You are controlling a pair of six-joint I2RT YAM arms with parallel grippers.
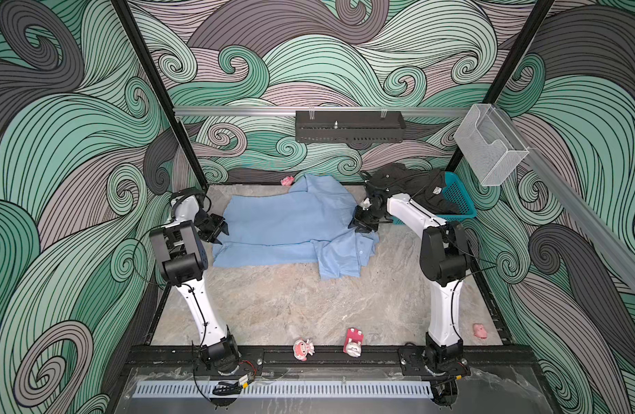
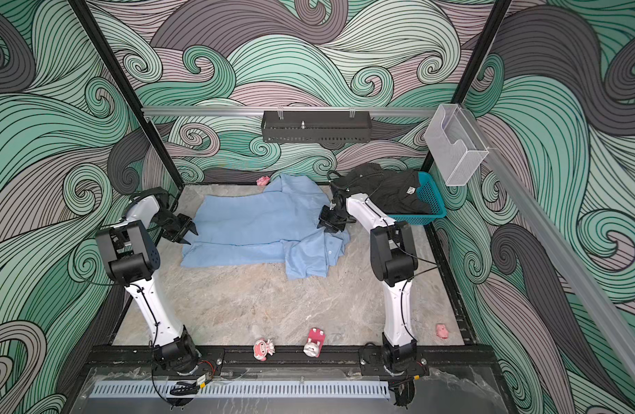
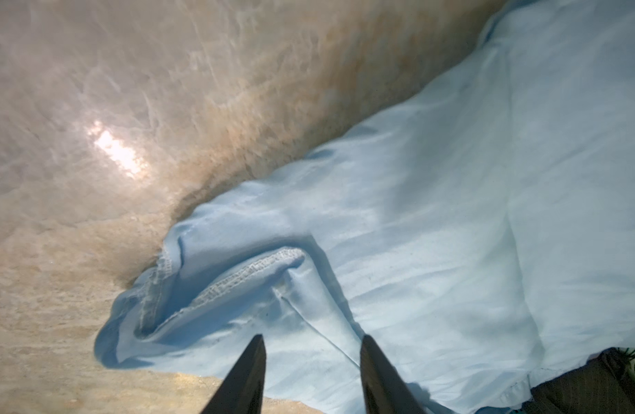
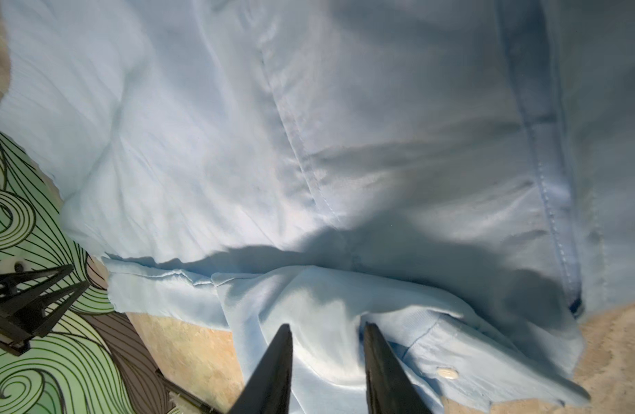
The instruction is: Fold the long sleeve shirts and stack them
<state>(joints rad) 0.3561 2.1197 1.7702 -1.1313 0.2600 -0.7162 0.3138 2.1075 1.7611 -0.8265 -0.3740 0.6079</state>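
One of the long sleeve shirts, the light blue one [image 1: 287,222] [image 2: 251,222], lies partly folded across the back of the table. My left gripper [image 1: 223,233] [image 2: 190,233] hovers at its left edge, open, with a rumpled hem [image 3: 237,276] just ahead of the fingers [image 3: 251,372]. My right gripper [image 1: 361,229] [image 2: 326,229] is open at the shirt's right edge, where a buttoned cuff [image 4: 447,372] lies, with a soft fold of blue cloth [image 4: 326,344] between its parted fingers. The dark shirt [image 1: 405,182] [image 2: 380,186] is heaped in the teal basket [image 1: 459,200] [image 2: 432,200].
Small pink toys lie along the front edge [image 1: 303,349] [image 1: 353,342], at the front right [image 1: 480,330], and at the back wall [image 1: 287,180]. A black shelf [image 1: 350,126] and a clear box [image 1: 488,143] hang from the rails above.
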